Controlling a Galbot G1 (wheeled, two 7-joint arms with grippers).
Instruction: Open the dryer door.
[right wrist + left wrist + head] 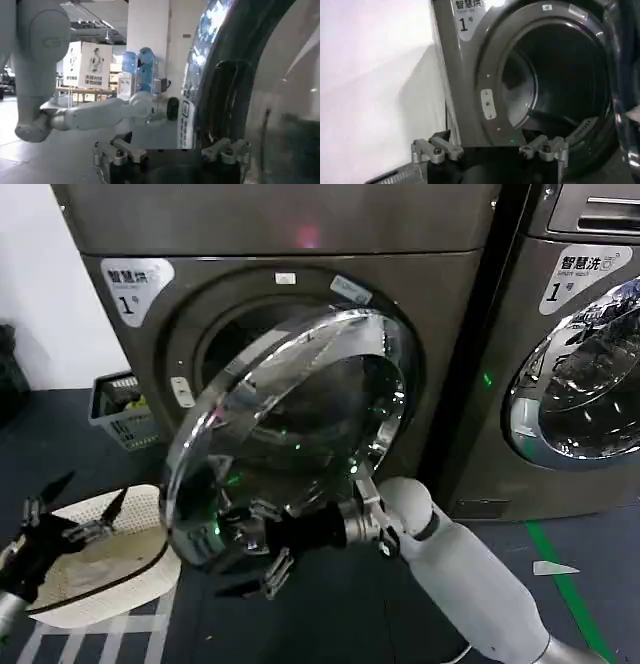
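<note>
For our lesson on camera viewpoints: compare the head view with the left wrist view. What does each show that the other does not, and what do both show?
Head view alone: the right claw at the lower rim of the dryer door, the second machine, a woven basket on the floor.
Left wrist view alone: deep inside the drum.
Both: the dryer with its "1" sticker, a white wall and the left claw.

**Chrome, glass and brushed metal**

The dryer door (290, 434) had a glossy chrome ring around dark, smooth glass (mirror-bright, catching reflections). The dryer (440, 304) wore a matt bronze-grey metal front with a paper-like white sticker (135, 284). The right arm (470, 584) looked like smooth, matt grey plastic.
</note>
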